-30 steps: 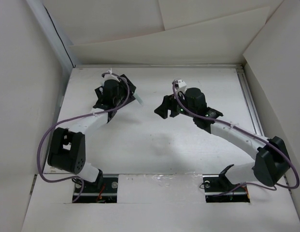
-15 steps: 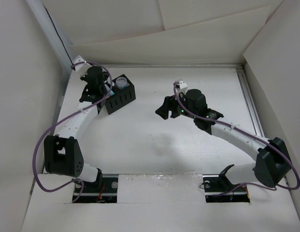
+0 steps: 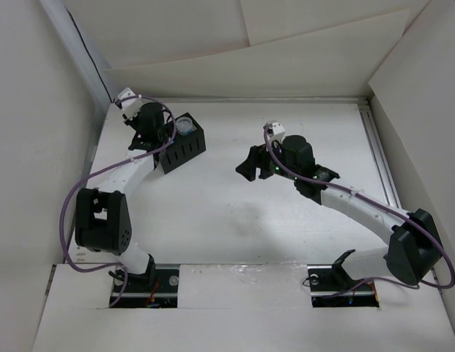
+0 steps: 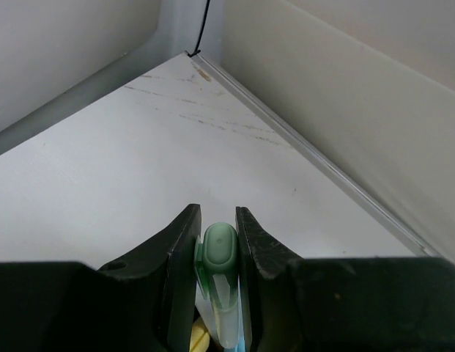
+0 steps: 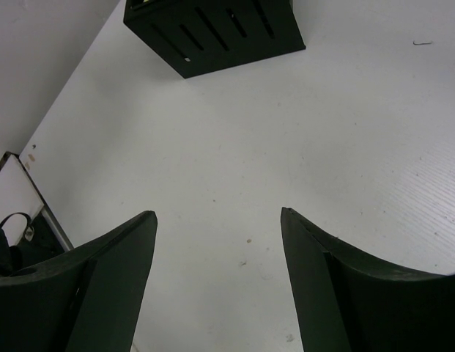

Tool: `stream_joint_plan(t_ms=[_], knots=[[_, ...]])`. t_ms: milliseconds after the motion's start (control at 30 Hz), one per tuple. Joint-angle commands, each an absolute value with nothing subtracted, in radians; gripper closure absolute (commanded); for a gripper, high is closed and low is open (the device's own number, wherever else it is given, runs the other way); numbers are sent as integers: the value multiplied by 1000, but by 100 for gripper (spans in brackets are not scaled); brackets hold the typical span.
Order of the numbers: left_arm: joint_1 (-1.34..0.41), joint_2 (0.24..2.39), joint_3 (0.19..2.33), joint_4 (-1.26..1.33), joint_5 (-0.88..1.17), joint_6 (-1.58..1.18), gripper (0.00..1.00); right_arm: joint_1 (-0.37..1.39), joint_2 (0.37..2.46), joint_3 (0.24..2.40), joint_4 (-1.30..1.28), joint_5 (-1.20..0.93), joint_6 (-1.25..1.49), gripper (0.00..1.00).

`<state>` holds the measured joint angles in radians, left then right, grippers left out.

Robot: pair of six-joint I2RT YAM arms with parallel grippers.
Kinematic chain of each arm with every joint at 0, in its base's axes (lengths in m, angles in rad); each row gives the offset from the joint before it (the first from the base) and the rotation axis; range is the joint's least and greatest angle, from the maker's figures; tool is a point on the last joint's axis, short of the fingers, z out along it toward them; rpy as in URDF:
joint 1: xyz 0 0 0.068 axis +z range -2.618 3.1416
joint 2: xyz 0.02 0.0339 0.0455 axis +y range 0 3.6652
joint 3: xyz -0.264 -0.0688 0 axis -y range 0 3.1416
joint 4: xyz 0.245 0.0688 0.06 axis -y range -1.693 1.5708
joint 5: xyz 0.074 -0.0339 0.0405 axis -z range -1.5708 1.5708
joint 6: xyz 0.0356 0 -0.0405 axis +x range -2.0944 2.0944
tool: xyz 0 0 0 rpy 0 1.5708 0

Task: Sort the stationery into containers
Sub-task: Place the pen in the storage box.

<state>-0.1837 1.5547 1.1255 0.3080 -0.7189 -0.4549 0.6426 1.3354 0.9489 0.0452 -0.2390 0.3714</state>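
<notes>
With the left claw (image 4: 217,213) clamped on the green bar (image 4: 219,253) just left of the black box (image 3: 186,145), and the right claw (image 5: 217,217) open well apart, we centre the bar over 1 compartment before releasing.

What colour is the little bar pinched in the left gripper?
Teal-green. The bar sits clamped in the left gripper, clearest in the left wrist view.

Organiser box (image 3: 182,141) sits on the table (image 3: 234,220), far-left part, near the back wall. Left gripper (image 4: 217,220) is just left of the box, with a bar (image 4: 218,253) between its fingers. Roll (image 3: 185,126) lies inside the box, far end. Right gripper (image 3: 249,163) is mid-table, well right of the box.
</notes>
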Motion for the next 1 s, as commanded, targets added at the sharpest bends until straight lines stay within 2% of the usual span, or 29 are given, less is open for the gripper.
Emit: stream_joint_plan(t_ms=[0, 167, 467, 600, 667, 733, 800, 900, 933, 967], knots=[[-186, 1543, 1123, 380, -759, -422, 100, 638, 1304, 945, 97, -230, 379, 25], [-222, 1580, 1109, 390, -794, -394, 100, 638, 1304, 945, 97, -230, 379, 24], [-232, 1566, 1074, 335, -764, -492, 86, 638, 1304, 945, 97, -230, 379, 24], [-232, 1566, 1074, 296, -755, -511, 77, 638, 1304, 945, 97, -230, 379, 24], [-232, 1556, 1074, 282, -755, -520, 60, 638, 1295, 945, 97, -230, 379, 24], [-232, 1534, 1074, 282, -732, -520, 40, 638, 1295, 945, 97, -230, 379, 24], [-232, 1490, 1074, 282, -706, -520, 24, 638, 1295, 945, 97, -230, 379, 24], [-232, 1421, 1074, 282, -683, -520, 20, 638, 1295, 945, 97, -230, 379, 24], [-232, 1404, 1074, 282, -672, -520, 5, 638, 1295, 945, 97, -230, 379, 24], [-232, 1384, 1074, 282, -658, -531, 0, 638, 1295, 945, 97, -230, 379, 24]])
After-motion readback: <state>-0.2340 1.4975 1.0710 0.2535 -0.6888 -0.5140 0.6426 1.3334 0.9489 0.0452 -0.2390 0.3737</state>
